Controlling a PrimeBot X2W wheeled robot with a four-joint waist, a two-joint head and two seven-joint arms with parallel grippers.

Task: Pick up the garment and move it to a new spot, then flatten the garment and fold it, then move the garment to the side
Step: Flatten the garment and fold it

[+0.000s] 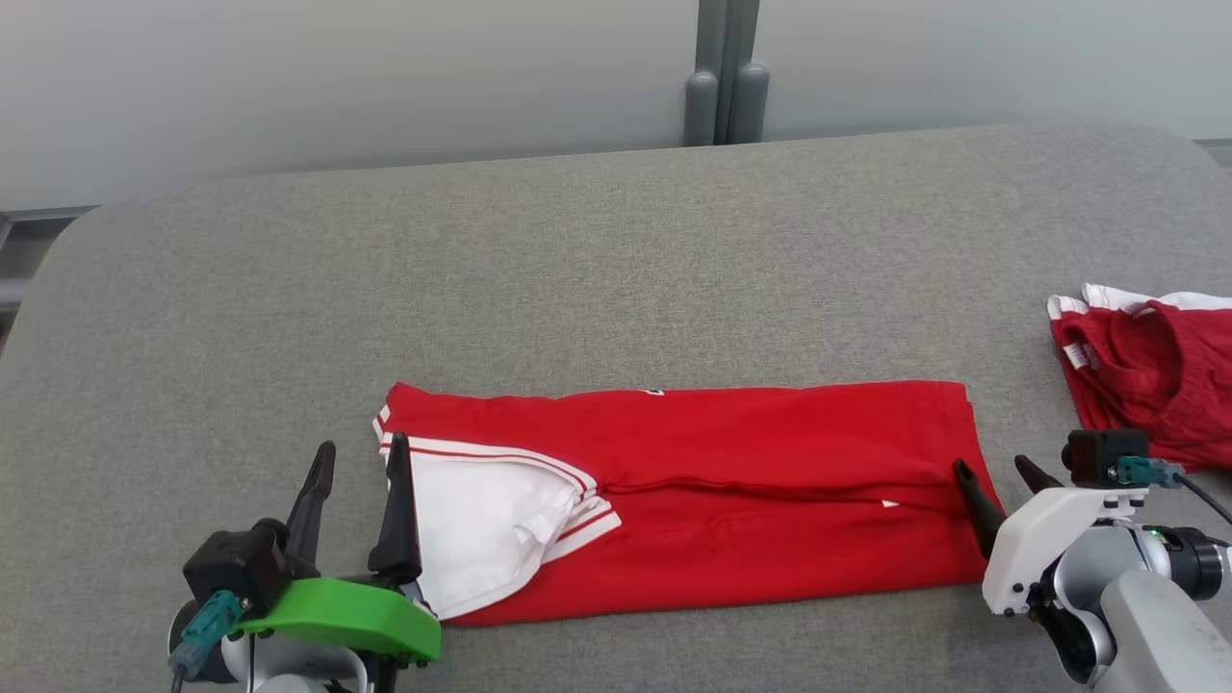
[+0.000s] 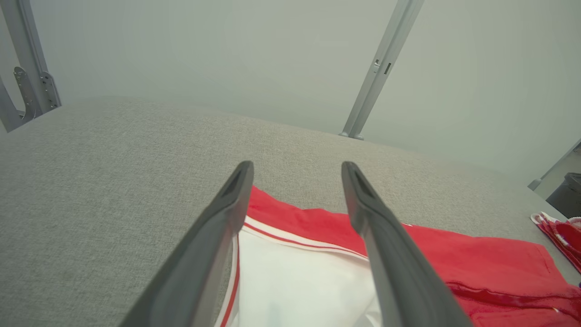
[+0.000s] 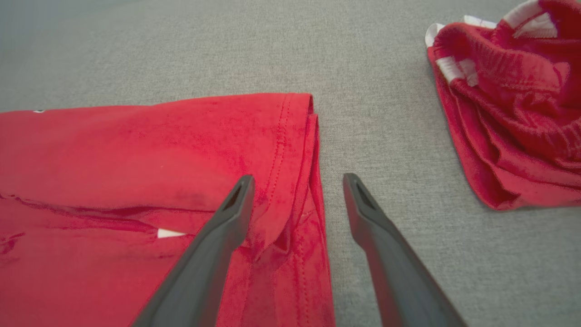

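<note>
Garment (image 1: 731, 481) lies as a long red band on the near half of the grey table (image 1: 577, 241). It is already folded lengthwise, judging by the crease along its middle, and a white sleeve (image 1: 481, 520) is tucked across its left end.

Nearest, the left gripper (image 1: 363, 445) sits at the garment's left end, fingers spread wide and pinching nothing. One finger stands over bare table just left of the garment and the other over the sleeve's edge, so the left edge runs between them. The left wrist view shows the same straddle. I judge this placing is too high for the fingers to close on that end's layers.

The right gripper (image 1: 991, 465) mirrors it at the garment's right end, also spread wide and empty. One finger is over the hem near the crease, the other over table just right of the garment. The hem there shows doubled, slightly lifted layers, which a pinch would have to gather whole.

With both ends bracketed, the step in hand looks like a cross fold or the move aside.

Right of the garment and a little farther back, well apart, lies a crumpled red heap (image 1: 1145, 375), probably kept out of the way. Beyond the garment, past bare table, a grey post (image 1: 727, 87) stands against the pale wall.
</note>
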